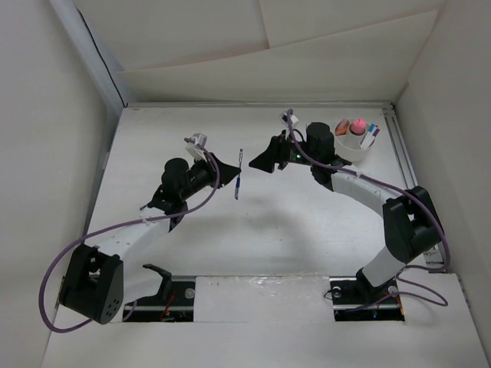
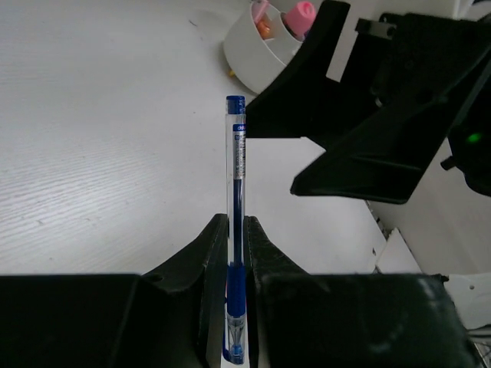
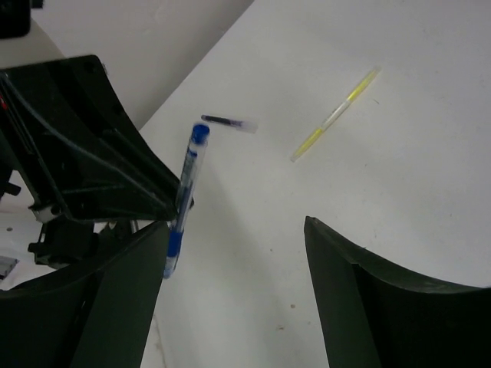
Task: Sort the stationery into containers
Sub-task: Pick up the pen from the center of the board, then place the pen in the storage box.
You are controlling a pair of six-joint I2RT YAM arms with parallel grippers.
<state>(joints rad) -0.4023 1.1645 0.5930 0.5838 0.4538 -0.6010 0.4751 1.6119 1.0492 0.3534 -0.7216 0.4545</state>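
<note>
Blue pen (image 2: 236,153) is clamped near its middle between the closed fingers of the left gripper (image 2: 236,230) and held up off the table (image 1: 307,222), around mid-table. Its capped end sticks out toward the right gripper (image 3: 234,230). That gripper sits just beside the pen with jaws wide apart and nothing between them; can't tell if it touches the pen. Yellow pen (image 3: 335,115) and a short clear dark-tipped pen (image 3: 229,121) lie loose on the table, apart from each other. White cup (image 1: 351,151) stands far right, behind the right arm, with the pink-capped tube (image 1: 357,125) and orange piece (image 1: 341,128) inside.
</note>
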